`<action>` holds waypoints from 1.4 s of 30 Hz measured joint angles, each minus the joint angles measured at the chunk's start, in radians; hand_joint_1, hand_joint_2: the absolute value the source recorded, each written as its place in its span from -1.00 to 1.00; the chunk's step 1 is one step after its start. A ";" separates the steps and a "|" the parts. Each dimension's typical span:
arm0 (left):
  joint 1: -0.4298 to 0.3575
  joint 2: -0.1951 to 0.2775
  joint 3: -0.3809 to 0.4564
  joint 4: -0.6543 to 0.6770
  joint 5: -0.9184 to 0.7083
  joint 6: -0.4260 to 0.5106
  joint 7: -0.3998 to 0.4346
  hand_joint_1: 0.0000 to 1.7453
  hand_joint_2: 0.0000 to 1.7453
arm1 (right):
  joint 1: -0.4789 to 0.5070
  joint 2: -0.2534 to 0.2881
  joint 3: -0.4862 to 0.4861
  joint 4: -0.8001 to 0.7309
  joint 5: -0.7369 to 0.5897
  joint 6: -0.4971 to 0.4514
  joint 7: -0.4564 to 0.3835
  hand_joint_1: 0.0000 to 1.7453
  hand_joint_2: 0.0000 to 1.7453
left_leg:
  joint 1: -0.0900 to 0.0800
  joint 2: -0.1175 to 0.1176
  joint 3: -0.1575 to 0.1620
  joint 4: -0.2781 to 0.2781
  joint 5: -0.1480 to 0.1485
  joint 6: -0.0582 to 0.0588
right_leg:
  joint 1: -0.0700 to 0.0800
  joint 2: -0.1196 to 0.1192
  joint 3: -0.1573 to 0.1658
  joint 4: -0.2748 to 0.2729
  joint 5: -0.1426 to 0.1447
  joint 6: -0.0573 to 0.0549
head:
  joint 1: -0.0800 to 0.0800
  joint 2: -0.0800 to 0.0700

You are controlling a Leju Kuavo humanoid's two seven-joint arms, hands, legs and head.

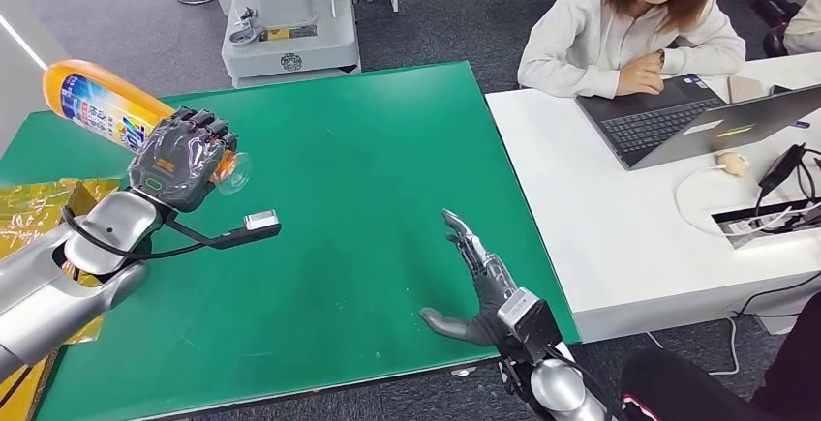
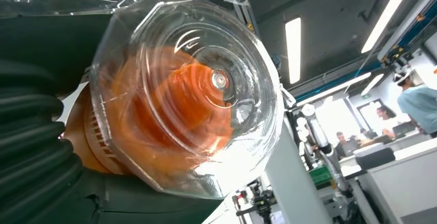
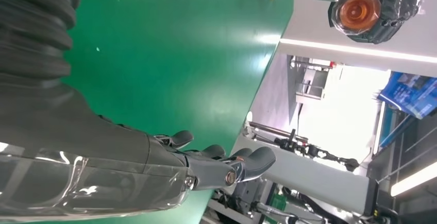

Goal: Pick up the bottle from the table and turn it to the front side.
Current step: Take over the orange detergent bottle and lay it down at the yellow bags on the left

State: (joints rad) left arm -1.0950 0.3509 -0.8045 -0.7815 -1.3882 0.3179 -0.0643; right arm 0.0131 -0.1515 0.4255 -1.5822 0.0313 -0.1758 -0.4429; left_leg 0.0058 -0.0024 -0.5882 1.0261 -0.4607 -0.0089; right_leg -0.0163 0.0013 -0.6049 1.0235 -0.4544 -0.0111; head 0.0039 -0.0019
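Head view: the left hand (image 1: 179, 162) grips an orange bottle (image 1: 102, 106), lifted above the green table (image 1: 358, 169), its clear cap (image 1: 232, 171) pointing toward the table's middle. The right hand (image 1: 479, 290) hovers above the table, fingers spread, empty.

Left wrist view: the cap (image 2: 188, 95) looms close.

Right wrist view: fingers (image 3: 227, 165) extended over the table.

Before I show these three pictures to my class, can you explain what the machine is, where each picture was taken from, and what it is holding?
It is a humanoid robot with two silver arms. The wide picture looks down from its head; the other two come from cameras at its wrists. The left robot hand holds an orange bottle lifted off the green table, and the left wrist camera sees its clear cap close up. The right robot hand is open over the table, holding nothing. Gold foil lies at the table's left edge. A person sits at a laptop.
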 joint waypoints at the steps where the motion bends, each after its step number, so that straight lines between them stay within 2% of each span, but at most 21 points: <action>1: 0.000 0.003 0.000 0.000 0.000 -0.002 0.000 1.00 1.00 | 0.002 0.001 -0.001 -0.002 0.001 0.000 0.000 -1.00 1.00 | 0.000 0.000 0.000 0.000 0.000 0.000 | 0.000 0.000 0.000 0.000 0.000 0.000 | 0.000 0.000; 14: -0.001 0.015 0.000 0.000 -0.001 -0.013 0.007 1.00 1.00 | 0.010 0.006 -0.003 -0.014 0.013 -0.001 0.000 -1.00 1.00 | 0.000 0.000 0.000 0.000 0.000 0.000 | 0.000 0.000 0.000 -0.001 0.000 0.000 | 0.000 0.000; 18: -0.002 0.026 0.000 0.000 -0.009 -0.049 0.020 1.00 1.00 | 0.016 0.007 -0.005 -0.017 0.015 -0.001 0.002 -1.00 1.00 | 0.000 0.000 0.000 0.000 0.000 0.000 | 0.000 0.000 0.000 0.000 0.000 0.000 | 0.000 0.000; 26: 0.010 0.124 0.013 -0.046 -0.010 -0.121 0.025 1.00 1.00 | 0.050 0.011 -0.017 -0.045 0.017 0.001 0.014 -1.00 1.00 | 0.001 0.001 -0.001 0.000 0.000 0.000 | 0.000 0.001 -0.001 0.000 0.000 0.000 | 0.000 0.000; 28: 0.013 0.151 0.013 -0.060 -0.023 -0.184 0.038 1.00 1.00 | 0.052 0.014 -0.018 -0.051 0.014 0.011 0.018 -1.00 1.00 | 0.001 0.002 -0.001 -0.001 0.000 0.000 | 0.000 0.002 0.000 0.000 0.000 0.000 | 0.001 0.000; 31: 0.048 0.230 0.016 -0.109 -0.011 -0.286 0.060 1.00 1.00 | 0.052 0.023 -0.019 -0.052 0.011 0.032 0.021 -1.00 1.00 | 0.001 0.008 0.002 -0.001 -0.002 -0.003 | 0.000 0.009 0.000 0.001 0.000 -0.001 | 0.000 0.000; 35: 0.115 0.319 0.030 -0.161 0.012 -0.291 0.070 1.00 1.00 | 0.053 0.027 -0.021 -0.052 0.011 0.037 0.021 -1.00 1.00 | 0.002 0.007 0.003 -0.001 -0.002 -0.004 | 0.001 0.008 -0.001 0.000 -0.001 -0.001 | 0.001 0.000; 42: 0.175 0.380 0.062 -0.203 0.014 -0.308 0.089 1.00 1.00 | 0.057 0.034 -0.025 -0.053 0.012 0.052 0.021 -1.00 1.00 | 0.003 0.005 0.001 -0.001 -0.002 -0.004 | 0.001 0.006 0.000 0.000 -0.001 -0.002 | 0.001 0.000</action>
State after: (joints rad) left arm -0.9197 0.7308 -0.7424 -0.9849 -1.3744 0.0095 0.0243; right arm 0.0699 -0.1176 0.4009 -1.6348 0.0428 -0.1237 -0.4219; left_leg 0.0085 0.0025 -0.5868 1.0248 -0.4629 -0.0128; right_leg -0.0151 0.0072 -0.6053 1.0236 -0.4551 -0.0127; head 0.0045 -0.0019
